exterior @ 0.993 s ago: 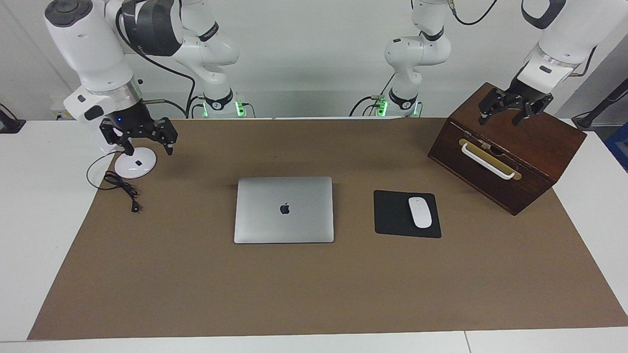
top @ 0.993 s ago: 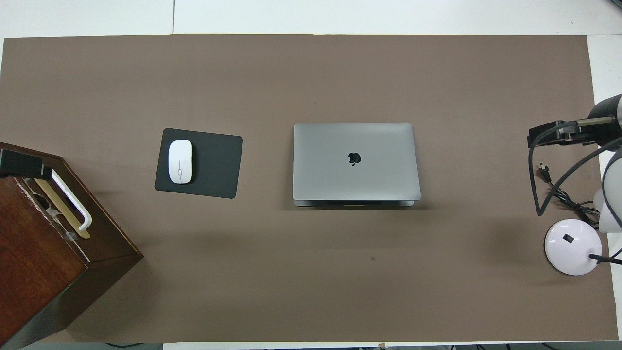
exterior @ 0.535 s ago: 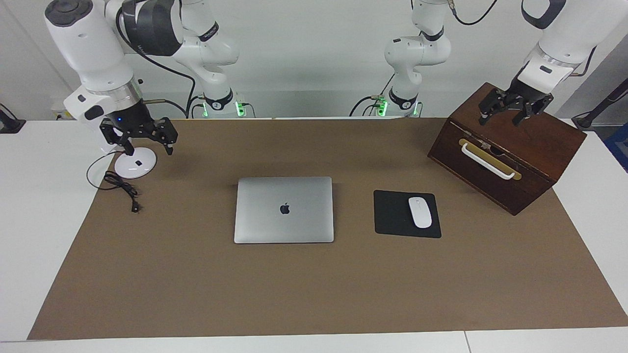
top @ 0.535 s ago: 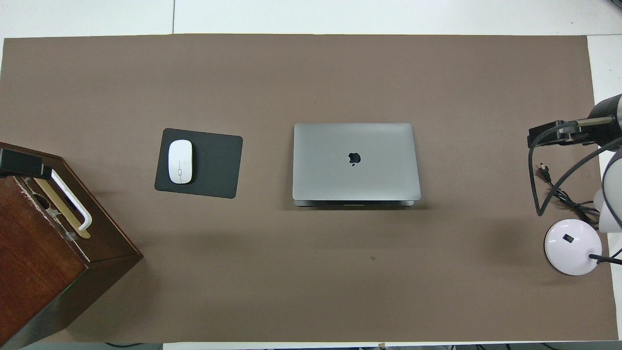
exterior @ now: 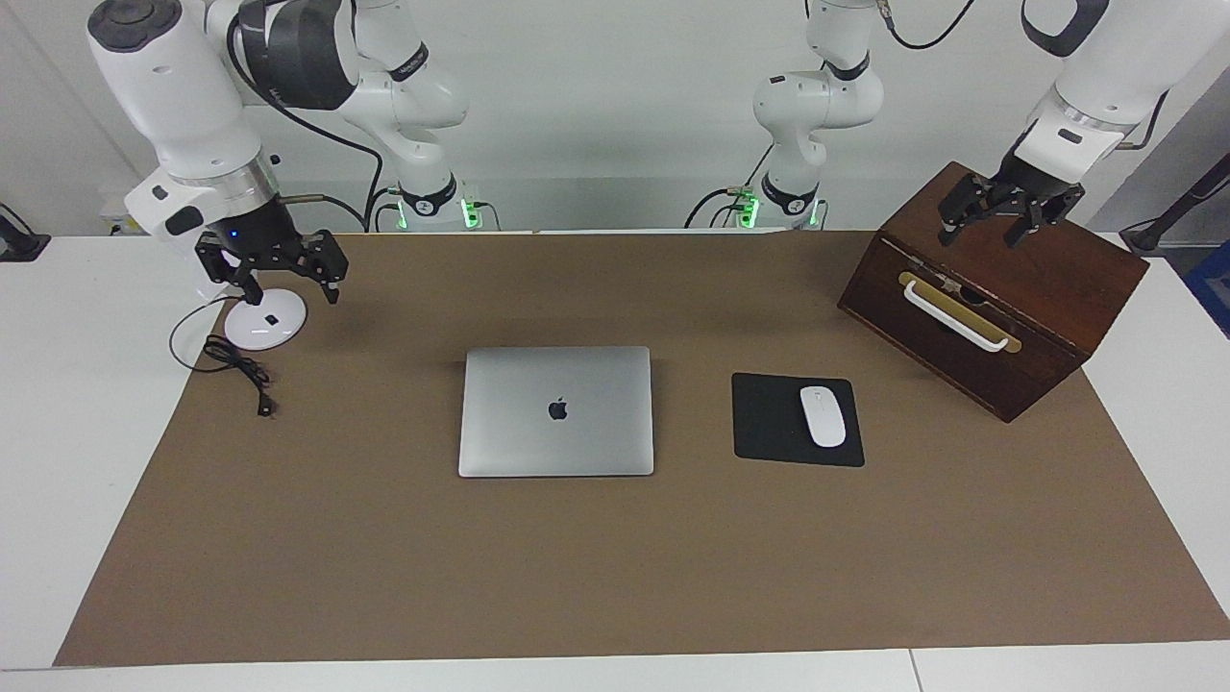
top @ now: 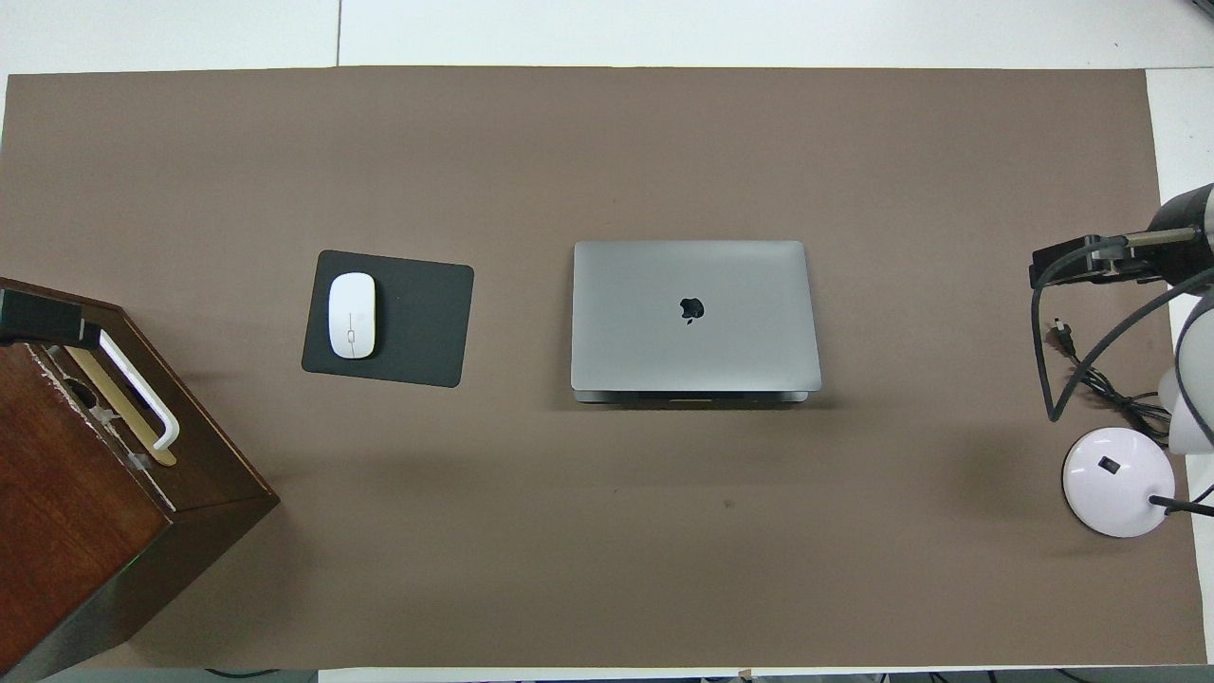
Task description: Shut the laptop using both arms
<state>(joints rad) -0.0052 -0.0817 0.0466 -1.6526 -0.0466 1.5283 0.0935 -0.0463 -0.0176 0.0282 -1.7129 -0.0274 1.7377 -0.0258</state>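
Observation:
The silver-grey laptop point(exterior: 555, 411) point(top: 695, 318) lies flat in the middle of the brown mat, lid down and apple logo facing up. No gripper touches it. My left gripper point(exterior: 980, 233) hangs open over the top of the wooden box at the left arm's end of the table, with nothing between its fingers. My right gripper point(exterior: 291, 288) hangs open over the mat's edge beside the white round base at the right arm's end, also holding nothing. In the overhead view only the edges of the left gripper point(top: 38, 323) and the right gripper point(top: 1081, 264) show.
A dark wooden box point(exterior: 999, 288) with a white handle point(exterior: 954, 317) stands at an angle near the left arm. A black mouse pad point(exterior: 774, 420) carrying a white mouse point(exterior: 823, 416) lies between box and laptop. A white round base point(exterior: 264, 320) and black cable point(exterior: 235, 363) sit near the right arm.

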